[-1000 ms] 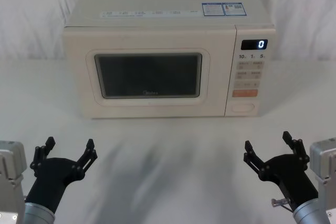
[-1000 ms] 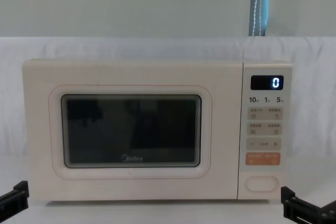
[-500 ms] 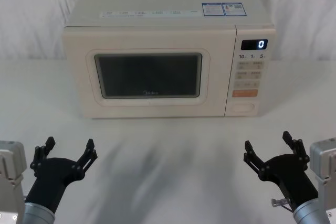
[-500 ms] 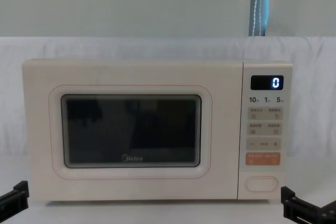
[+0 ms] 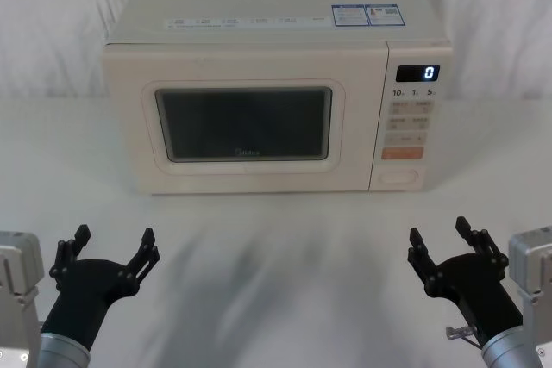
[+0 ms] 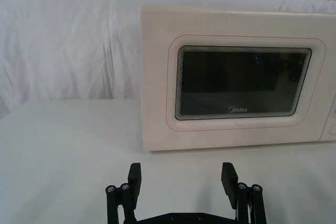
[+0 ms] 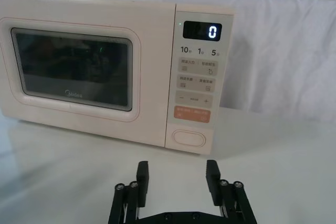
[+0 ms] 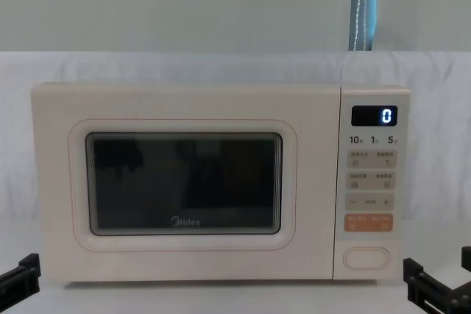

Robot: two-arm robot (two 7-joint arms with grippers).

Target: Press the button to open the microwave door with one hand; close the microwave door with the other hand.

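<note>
Right gripper [image 5: 447, 239] is the one we'd use first: it sits low on the table, in front of the microwave's control panel [image 5: 410, 118] and well short of it, fingers spread apart with nothing between them. Our left gripper [image 5: 110, 246] is parked the same way out in front of the microwave's left end, fingers open and empty too.

Nothing's been pressed yet, so the microwave door [image 5: 243, 121] is shut flush with the front. The button [image 7: 189, 137] is the big blank oval at the very bottom of the panel, right under the orange key [image 7: 191, 114]. Its long axis runs side to side across the microwave front, and it faces straight out toward us.

For the press, we'd probably close the fingers up a bit so one tip lands square on the oval, then come straight in at the microwave face. Drifting up risks hitting the orange key instead. Push firmly but briefly, since the whole microwave could slide back on the white cloth [image 5: 276, 239].
</note>
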